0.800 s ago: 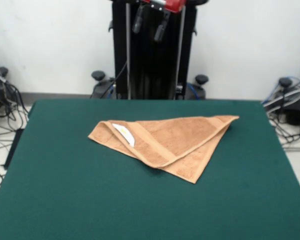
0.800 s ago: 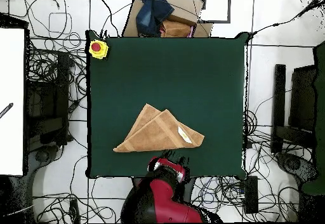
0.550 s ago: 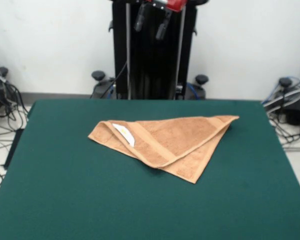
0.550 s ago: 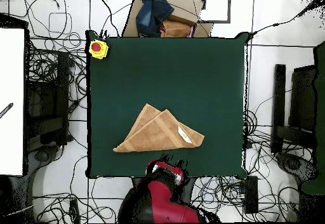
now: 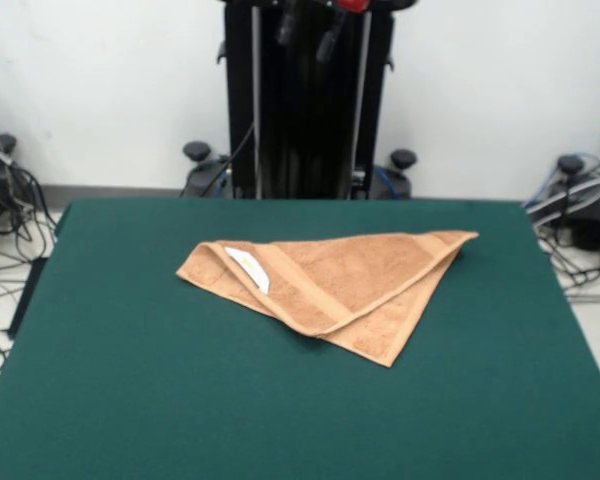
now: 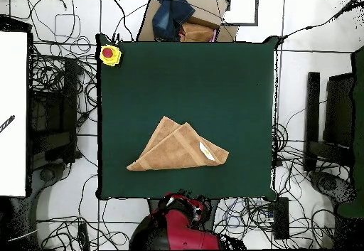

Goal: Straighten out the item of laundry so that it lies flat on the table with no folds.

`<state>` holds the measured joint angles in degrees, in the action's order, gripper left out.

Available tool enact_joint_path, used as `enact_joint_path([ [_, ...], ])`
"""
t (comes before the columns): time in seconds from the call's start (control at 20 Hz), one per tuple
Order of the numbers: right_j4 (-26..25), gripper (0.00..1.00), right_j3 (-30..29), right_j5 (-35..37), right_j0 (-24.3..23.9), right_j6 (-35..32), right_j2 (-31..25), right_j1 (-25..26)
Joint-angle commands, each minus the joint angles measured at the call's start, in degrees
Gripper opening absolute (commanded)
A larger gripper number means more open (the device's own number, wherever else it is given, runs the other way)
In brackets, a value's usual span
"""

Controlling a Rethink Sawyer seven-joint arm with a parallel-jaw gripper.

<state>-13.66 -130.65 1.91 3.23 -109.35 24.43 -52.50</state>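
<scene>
The item of laundry (image 5: 342,285), an orange-tan towel, lies on the green table (image 5: 130,380) folded over into a rough triangle, with a band stripe across the folded flap and a white tag (image 5: 248,268) facing up near its left corner. In the overhead view the towel (image 6: 178,148) sits toward the table's (image 6: 234,84) lower edge. My gripper (image 5: 310,30) hangs high at the picture's top, well above and behind the towel, open with nothing between its fingers. From overhead the red arm (image 6: 178,227) is off the table's edge, clear of the towel.
A yellow box with a red button (image 6: 109,54) sits on one table corner. A cardboard box with blue cloth (image 6: 181,17) lies past the far edge. Cables cover the floor around the table. Bare green surface surrounds the towel on all sides.
The gripper has drawn back toward the robot's base, so less of it shows. The towel has not moved.
</scene>
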Motion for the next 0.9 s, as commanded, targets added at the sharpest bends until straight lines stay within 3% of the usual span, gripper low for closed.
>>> enact_joint_path([
  [0.05,-4.61,1.0,4.04,2.83,-1.64,-2.11,-1.96,1.12],
  [0.65,-3.69,1.0,9.48,5.98,-2.73,-2.58,-4.66,4.46],
  [0.9,-1.08,1.0,13.96,9.95,0.54,-4.49,-2.76,7.13],
])
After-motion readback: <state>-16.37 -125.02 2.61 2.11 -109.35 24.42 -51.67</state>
